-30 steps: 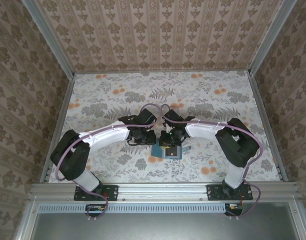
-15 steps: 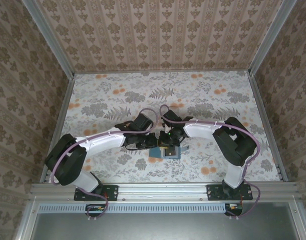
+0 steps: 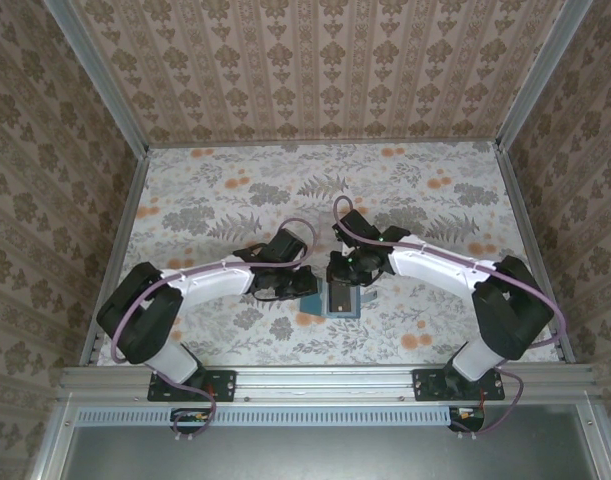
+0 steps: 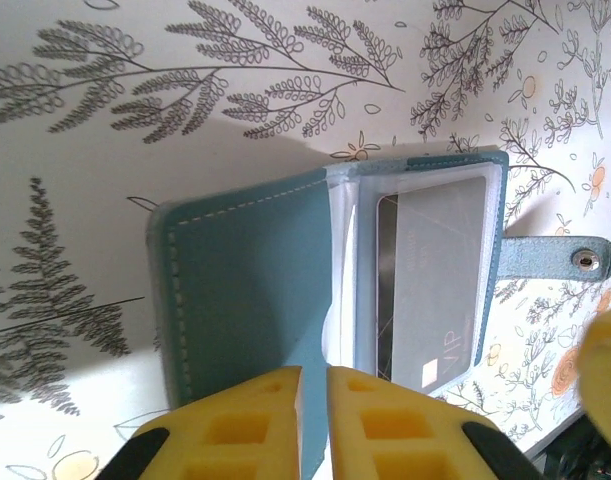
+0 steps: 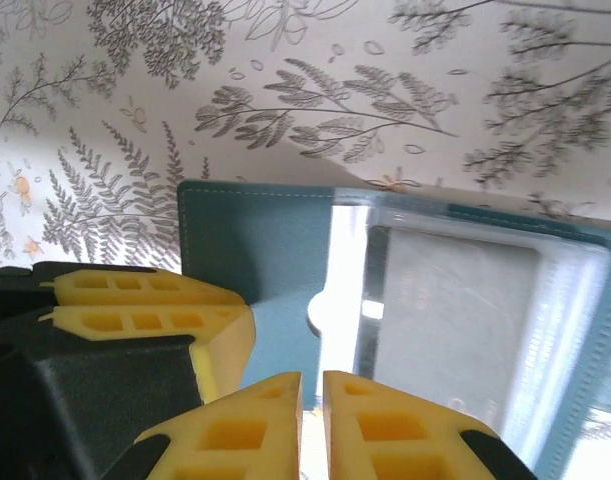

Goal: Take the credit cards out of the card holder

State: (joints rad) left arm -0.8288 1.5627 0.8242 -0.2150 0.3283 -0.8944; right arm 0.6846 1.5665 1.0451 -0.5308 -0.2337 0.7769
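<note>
The teal card holder [image 3: 337, 302] lies open on the floral table between both arms. In the left wrist view its teal cover [image 4: 245, 290] stands raised, with a dark grey credit card [image 4: 430, 280] in a clear sleeve on the right panel and the strap tab [image 4: 560, 258] beyond it. My left gripper [image 4: 313, 400] is shut on the cover's lower edge. My right gripper [image 5: 312, 400] is shut to a thin slit over the holder's [image 5: 255, 250] near edge, by the clear sleeve holding a pale card [image 5: 455, 310]. I cannot tell whether it pinches anything. The left fingers [image 5: 145, 305] sit close beside it.
Patterned walls enclose the floral table [image 3: 215, 200] on three sides, with a metal rail [image 3: 325, 378] along the near edge. Both grippers [image 3: 307, 288] [image 3: 343, 285] crowd together over the holder at the centre front.
The right arm has stretched out, its elbow swinging right, while its gripper stays at the holder. The left arm shifted slightly. The holder has stayed in place.
</note>
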